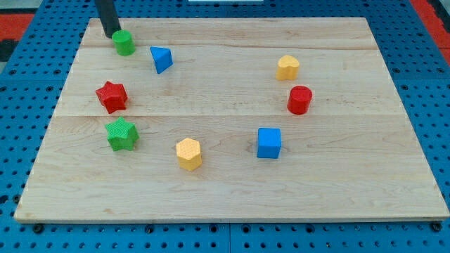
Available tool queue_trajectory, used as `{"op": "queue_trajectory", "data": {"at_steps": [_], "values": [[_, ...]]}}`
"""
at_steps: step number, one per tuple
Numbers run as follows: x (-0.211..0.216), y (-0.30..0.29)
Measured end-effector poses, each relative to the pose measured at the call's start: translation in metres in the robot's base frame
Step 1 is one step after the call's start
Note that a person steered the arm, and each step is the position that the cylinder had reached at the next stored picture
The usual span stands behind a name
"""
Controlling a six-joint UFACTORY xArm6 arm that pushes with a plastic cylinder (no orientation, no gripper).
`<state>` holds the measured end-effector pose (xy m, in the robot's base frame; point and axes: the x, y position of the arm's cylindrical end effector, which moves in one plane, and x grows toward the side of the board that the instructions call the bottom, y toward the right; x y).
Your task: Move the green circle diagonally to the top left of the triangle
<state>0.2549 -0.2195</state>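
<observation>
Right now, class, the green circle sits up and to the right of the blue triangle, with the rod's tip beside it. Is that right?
Not quite. The camera view shows the green circle up and to the left of the blue triangle, not the right. My tip is indeed beside it.

Pale wooden plank worktop (232, 204) is sitting on blue pegboard (436, 112). Lying on it: green cylinder block (124, 43) at the view's top left, blue triangle block (161, 59) just to its right, red star block (111, 96), green star block (121, 134), orange hexagon block (188, 153), blue cube block (268, 143), red cylinder block (299, 100), yellow heart block (287, 67).
</observation>
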Motion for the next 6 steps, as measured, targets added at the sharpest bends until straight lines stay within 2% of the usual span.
{"op": "queue_trajectory", "data": {"at_steps": [1, 2, 3, 4, 5, 6], "values": [[0.033, -0.022], [0.061, -0.007], [0.026, 0.013], [0.025, 0.020], [0.010, 0.077], [0.024, 0.087]]}}
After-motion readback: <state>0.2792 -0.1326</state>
